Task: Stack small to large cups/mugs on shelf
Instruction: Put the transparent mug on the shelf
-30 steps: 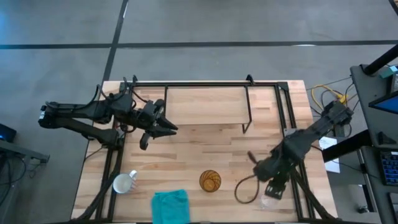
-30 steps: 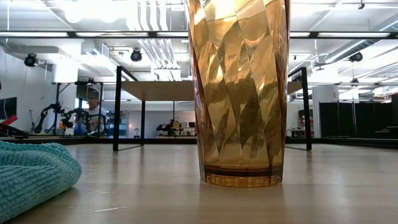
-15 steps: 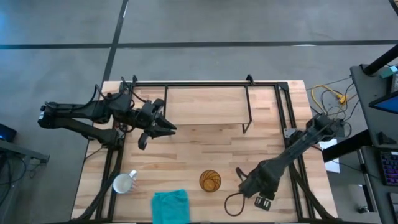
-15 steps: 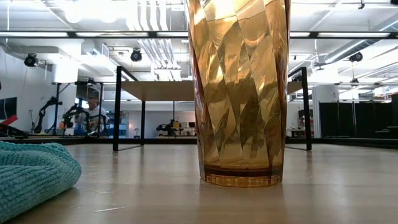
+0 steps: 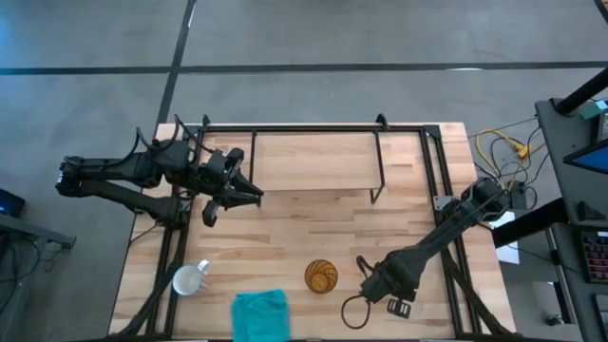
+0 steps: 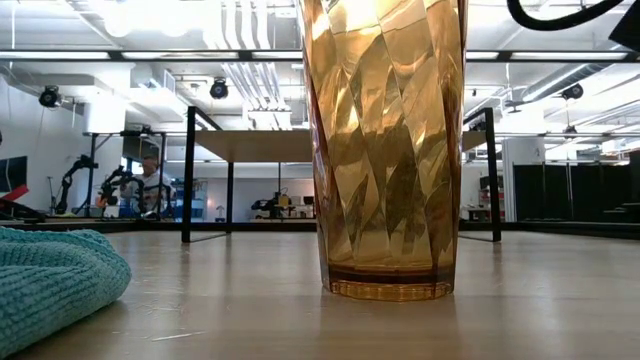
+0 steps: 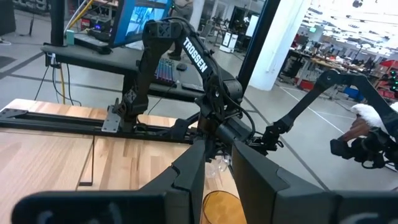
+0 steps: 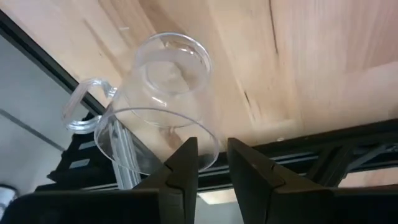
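Glass (image 8: 158,102), clear with a handle, is not yet held, its rim at the right gripper's fingers, at 5 o'clock on the table (image 5: 285,228). Tumbler (image 5: 321,275) stands at 6 o'clock, just left of that gripper. Mug (image 5: 188,279) sits at 7 o'clock, cloth (image 5: 261,313) between mug and tumbler at the near edge. Shelf (image 5: 313,161) is at 12 o'clock, bare. Left gripper (image 5: 249,193) hovers at 10 o'clock beside the shelf's left end, fingers nearly together, holding nothing.

The tumbler (image 6: 385,150) is running off the low view's top edge, its rim unseen. The right gripper (image 5: 399,306) is hiding the glass (image 8: 158,99) from above (the wrist view shows it).
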{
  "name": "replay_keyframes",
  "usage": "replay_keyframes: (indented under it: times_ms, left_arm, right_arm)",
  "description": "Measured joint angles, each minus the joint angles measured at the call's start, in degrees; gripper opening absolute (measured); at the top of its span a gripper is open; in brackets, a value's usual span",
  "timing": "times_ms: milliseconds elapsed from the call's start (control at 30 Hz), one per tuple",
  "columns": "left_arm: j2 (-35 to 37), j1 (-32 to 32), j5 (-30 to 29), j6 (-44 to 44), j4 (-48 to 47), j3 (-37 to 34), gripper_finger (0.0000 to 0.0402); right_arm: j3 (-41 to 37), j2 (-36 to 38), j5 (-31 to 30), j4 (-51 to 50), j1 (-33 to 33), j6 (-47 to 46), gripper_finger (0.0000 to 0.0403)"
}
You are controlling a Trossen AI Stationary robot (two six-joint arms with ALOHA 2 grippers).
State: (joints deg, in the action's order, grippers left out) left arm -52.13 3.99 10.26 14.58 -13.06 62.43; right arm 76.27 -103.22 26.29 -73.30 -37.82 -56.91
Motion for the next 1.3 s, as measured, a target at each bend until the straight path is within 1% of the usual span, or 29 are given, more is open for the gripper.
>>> replay_keyframes:
  times_ms: [233, 367, 600, 767, 900, 1033, 1100, 1233, 1300]
  left_arm:
    - [0.06, 0.04, 0.02, 0.03, -0.02, 0.00, 0.0067]
    - [-0.23, 0.07, 0.04, 0.03, -0.02, -0.01, 0.0067]
    - [-0.23, 0.07, 0.04, 0.03, 0.02, -0.07, 0.0067]
    - [-0.21, 0.07, 0.04, 0.01, 0.02, -0.07, 0.0067]
    - [-0.21, 0.07, 0.02, -0.38, 0.04, -0.07, 0.0067]
    - [-0.21, 0.07, 0.02, -0.40, 0.07, -0.07, 0.0067]
    - [-0.21, 0.07, 0.02, -0.40, 0.06, -0.07, 0.0067]
    - [-0.21, 0.07, 0.02, -0.40, 0.09, -0.07, 0.0067]
    - [-0.21, 0.07, 0.00, -0.36, 0.09, -0.07, 0.0067]
  right_arm:
    - [-0.39, 0.00, -1.16, 0.46, -0.04, 1.87, 0.0082]
    - [-0.82, 0.00, -2.99, 0.74, -0.04, 3.39, 0.0082]
    - [-1.90, 0.00, -3.01, 1.41, -0.04, 5.12, 0.0079]
    - [-2.01, 0.00, -3.02, 2.41, -0.04, 5.35, 0.0057]
    - [-2.10, 0.00, -3.44, 1.69, -0.04, 6.83, 0.0021]
    - [-2.09, 0.00, -3.41, -1.00, 0.13, 6.86, 0.0009]
    - [-1.42, 0.14, -2.58, -5.02, 0.48, 7.37, 0.0009]
    - [2.58, 1.65, -2.19, -15.81, 1.48, 9.27, 0.0009]
    - [4.77, 3.08, -2.36, -16.96, 2.28, 10.16, 0.0009]
